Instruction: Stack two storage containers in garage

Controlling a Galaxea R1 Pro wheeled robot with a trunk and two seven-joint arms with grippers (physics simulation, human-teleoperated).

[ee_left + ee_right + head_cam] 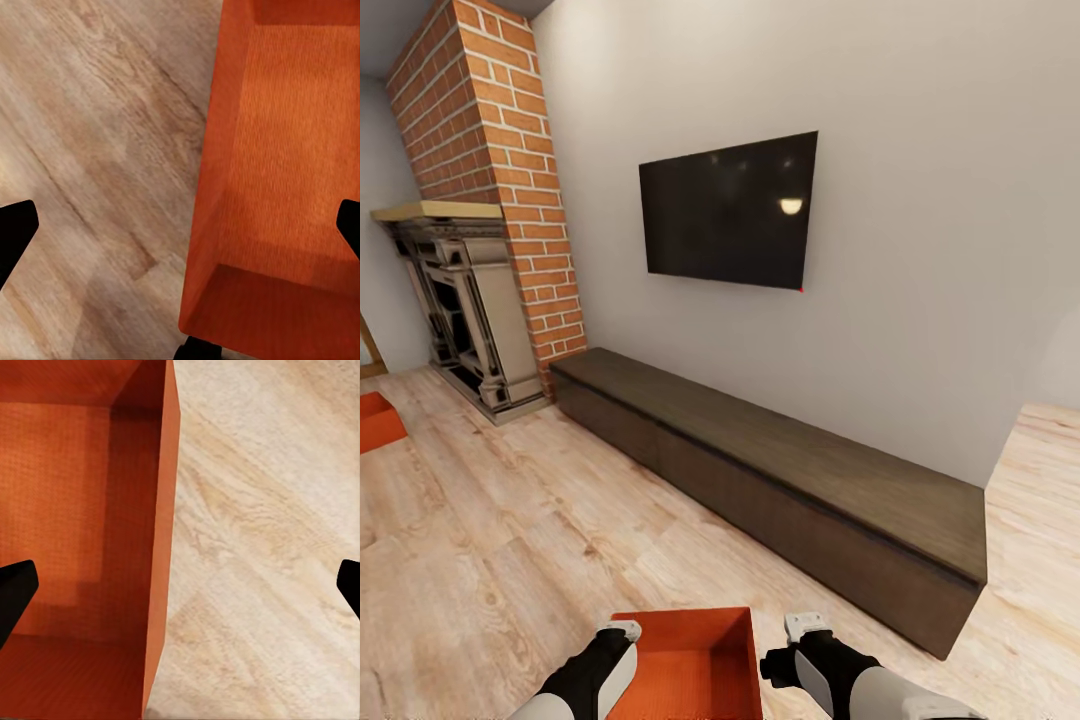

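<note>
Pickup of the first box (695, 665) is the step in hand, by my reading: it sits on the wood floor (510, 560) at the near edge of the head view, between the two arms, still in the living room. The left end effector (622, 632) stands over the box's left wall, the right end effector (805, 628) just off its right wall. Both wrist views show the fingers spread wide, one tip inside the box and one outside over the floor, so each is released and straddling a wall. Next, I judge, both must lower and clamp those walls for a two-handed lift. A second box (375, 420) lies far left, near the fireplace (465, 310).
</note>
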